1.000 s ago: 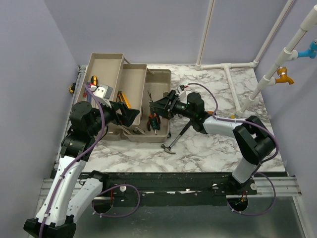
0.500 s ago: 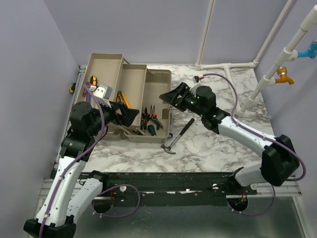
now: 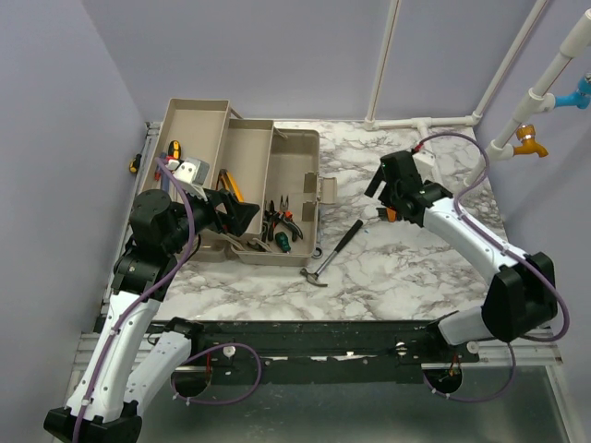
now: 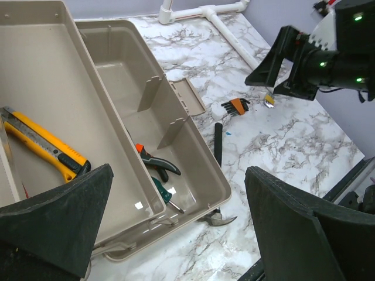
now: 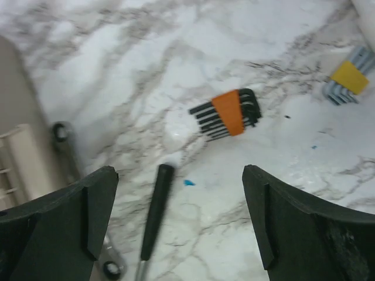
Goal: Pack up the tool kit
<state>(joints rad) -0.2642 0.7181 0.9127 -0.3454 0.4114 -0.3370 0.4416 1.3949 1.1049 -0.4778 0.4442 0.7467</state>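
Note:
The beige toolbox (image 3: 300, 161) lies open at the left of the table, its fold-out trays (image 3: 245, 148) spread out. Pliers (image 3: 277, 220) and a green screwdriver (image 3: 286, 240) lie in its bottom (image 4: 193, 170). In a tray rests a yellow utility knife (image 4: 44, 149). A hammer (image 3: 334, 249) lies on the marble beside the box, its black handle (image 5: 157, 211) showing in the right wrist view. My right gripper (image 3: 388, 189) hangs open and empty over the table, near an orange hex key set (image 5: 228, 114). My left gripper (image 3: 242, 214) is open above the box's near-left corner.
A ring wrench (image 5: 64, 152) lies against the box's side. A second hex key set with a yellow holder (image 5: 350, 79) lies further right. White pipes (image 3: 425, 125) run along the back right of the table. More small tools (image 3: 185, 161) fill the far-left tray.
My right arm has pulled back from over the toolbox to the right, above the marble, and its jaws have spread wide. The pliers now lie in the box. The left arm is unchanged.

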